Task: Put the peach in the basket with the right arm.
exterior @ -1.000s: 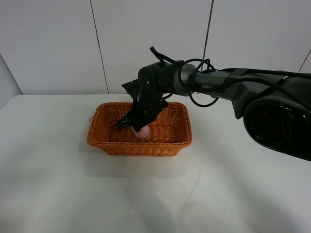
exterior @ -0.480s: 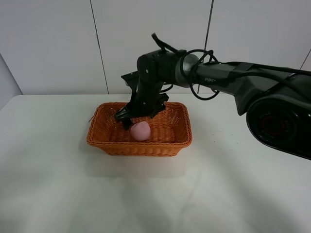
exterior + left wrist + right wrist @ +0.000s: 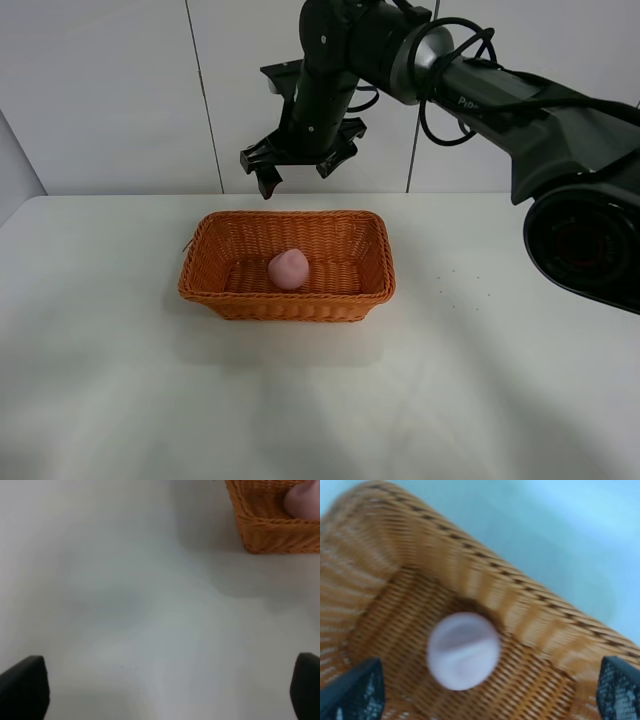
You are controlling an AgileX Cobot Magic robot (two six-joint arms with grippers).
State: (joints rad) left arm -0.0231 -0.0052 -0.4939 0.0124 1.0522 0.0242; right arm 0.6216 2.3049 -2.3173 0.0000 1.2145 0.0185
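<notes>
Peach [image 3: 288,269] sits dead centre in the basket [image 3: 285,301]. My right jaws hang wide and empty overhead, arm [image 3: 500,95] stretched in from 3 o'clock. Left jaws wide too.

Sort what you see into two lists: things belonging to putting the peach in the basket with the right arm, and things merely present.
Belonging: peach; basket, holding it; right gripper, open above.
Merely present: left gripper, open; white table; wall panels.
</notes>
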